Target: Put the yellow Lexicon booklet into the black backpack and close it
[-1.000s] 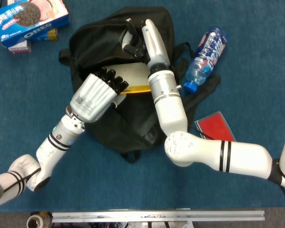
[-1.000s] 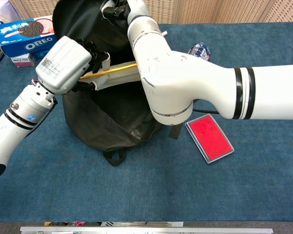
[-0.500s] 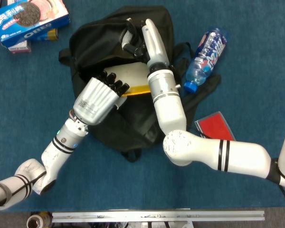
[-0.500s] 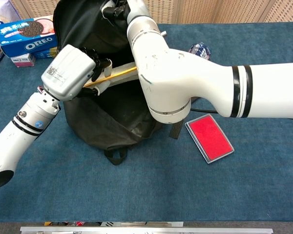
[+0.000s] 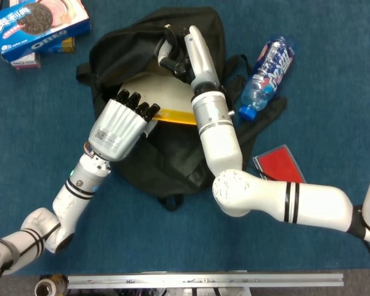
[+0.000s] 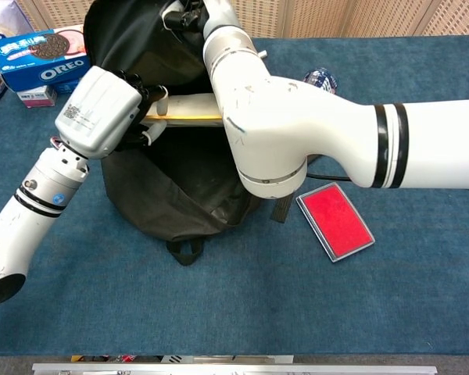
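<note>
The yellow Lexicon booklet (image 5: 166,102) lies partly inside the mouth of the black backpack (image 5: 172,163), its yellow edge showing. The left robot hand (image 5: 124,120) grips the booklet's near end, fingers curled over it. The right robot hand (image 5: 171,52) pinches the backpack's upper rim. An Oreo box (image 5: 37,24), water bottle (image 5: 268,71) and red case (image 5: 280,163) lie on the bench (image 5: 333,111)

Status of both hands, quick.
Left hand: holding the yellow booklet at the backpack opening.
Right hand: gripping the backpack's upper edge.
</note>
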